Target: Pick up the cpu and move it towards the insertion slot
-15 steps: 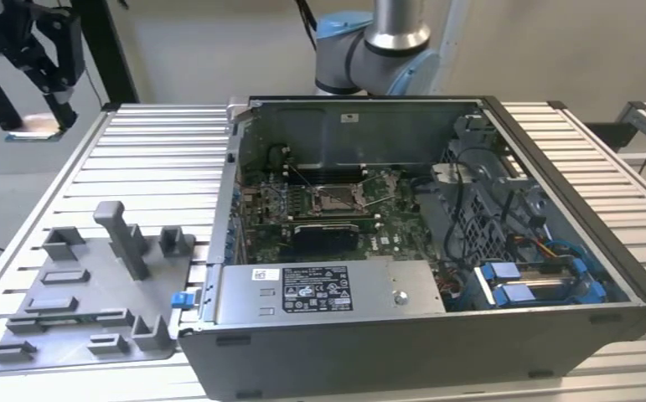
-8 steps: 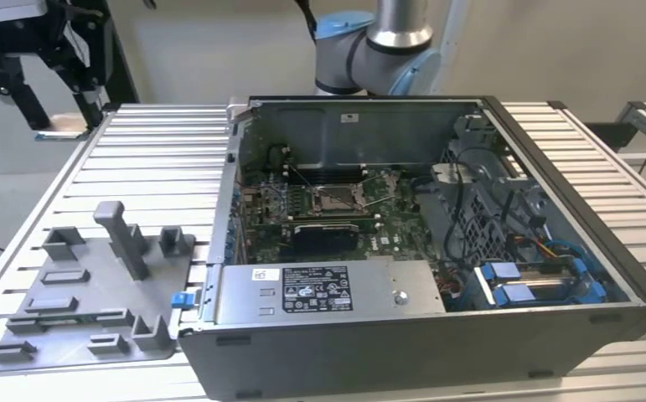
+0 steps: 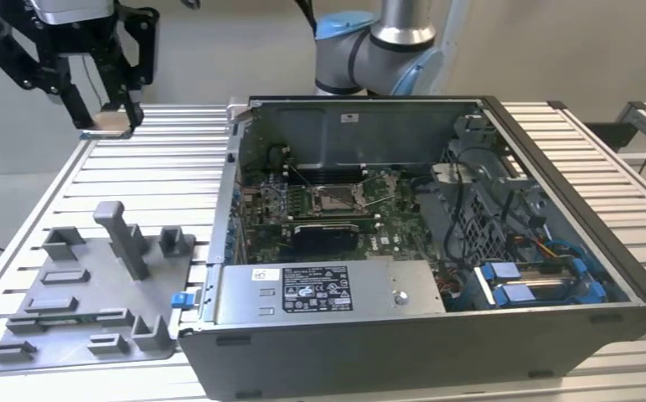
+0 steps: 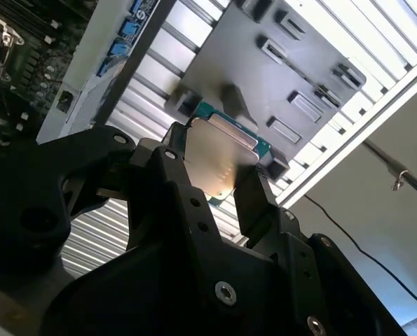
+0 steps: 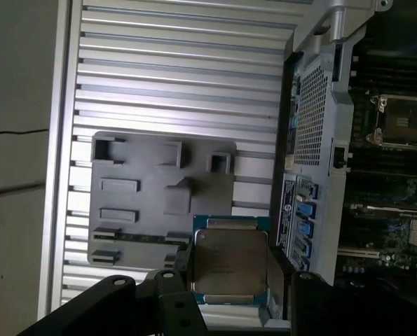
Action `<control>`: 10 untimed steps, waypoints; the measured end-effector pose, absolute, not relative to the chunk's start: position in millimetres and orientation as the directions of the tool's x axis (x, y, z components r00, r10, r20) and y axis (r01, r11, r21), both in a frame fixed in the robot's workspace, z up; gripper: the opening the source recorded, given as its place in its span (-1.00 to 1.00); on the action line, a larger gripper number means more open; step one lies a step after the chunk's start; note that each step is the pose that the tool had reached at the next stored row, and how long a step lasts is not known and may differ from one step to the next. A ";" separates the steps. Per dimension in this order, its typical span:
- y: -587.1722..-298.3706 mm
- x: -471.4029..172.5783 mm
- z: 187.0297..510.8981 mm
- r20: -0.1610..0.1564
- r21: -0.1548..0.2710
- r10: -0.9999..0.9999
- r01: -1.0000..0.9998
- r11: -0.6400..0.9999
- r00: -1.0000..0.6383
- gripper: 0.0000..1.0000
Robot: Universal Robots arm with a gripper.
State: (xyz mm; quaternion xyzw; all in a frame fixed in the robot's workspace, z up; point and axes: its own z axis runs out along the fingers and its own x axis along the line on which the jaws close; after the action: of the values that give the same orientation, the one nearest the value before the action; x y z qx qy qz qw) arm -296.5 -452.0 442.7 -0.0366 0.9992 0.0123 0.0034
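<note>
My gripper (image 3: 107, 119) hangs high over the back corner of the table at the exterior view's left, shut on the cpu (image 3: 108, 126), a small flat square chip held level between the black fingers. In both wrist views the cpu (image 4: 219, 157) (image 5: 228, 262) shows its pale metal face with a green edge, well above the grey tray (image 5: 145, 203). The insertion slot (image 3: 338, 198) (image 5: 403, 120) sits in the middle of the green motherboard inside the open case, far from the gripper towards the exterior view's right.
The open computer case (image 3: 435, 335) stands on the slatted aluminium table (image 3: 178, 159), its wall between the gripper and the motherboard. The grey tray (image 3: 77, 310) with raised blocks lies at the front left. The arm's base (image 3: 379, 42) rises behind the case.
</note>
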 end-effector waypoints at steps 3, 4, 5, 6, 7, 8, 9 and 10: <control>-451.4 -283.4 442.5 -0.008 0.024 -0.074 -0.074 0.997 -0.997 -1.00; -451.1 -279.0 442.5 -0.008 0.024 -0.074 -0.074 0.997 -0.997 -1.00; -450.9 -274.7 442.4 -0.008 0.024 -0.074 -0.074 0.997 -0.997 -1.00; -450.7 -270.5 442.3 -0.008 0.024 -0.074 -0.075 0.997 -0.997 -1.00; -450.4 -266.4 442.3 -0.008 0.024 -0.075 -0.075 0.997 -0.997 -1.00; -450.1 -262.4 442.2 -0.008 0.024 -0.075 -0.075 0.997 -0.997 -1.00; -449.8 -258.3 442.1 -0.008 0.024 -0.075 -0.075 0.997 -0.997 -1.00; -449.5 -254.3 442.0 -0.008 0.024 -0.075 -0.076 0.997 -0.997 -1.00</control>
State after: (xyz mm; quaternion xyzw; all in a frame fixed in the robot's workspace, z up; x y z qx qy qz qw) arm -254.3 -449.5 442.0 -0.0378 0.9992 0.0123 0.0034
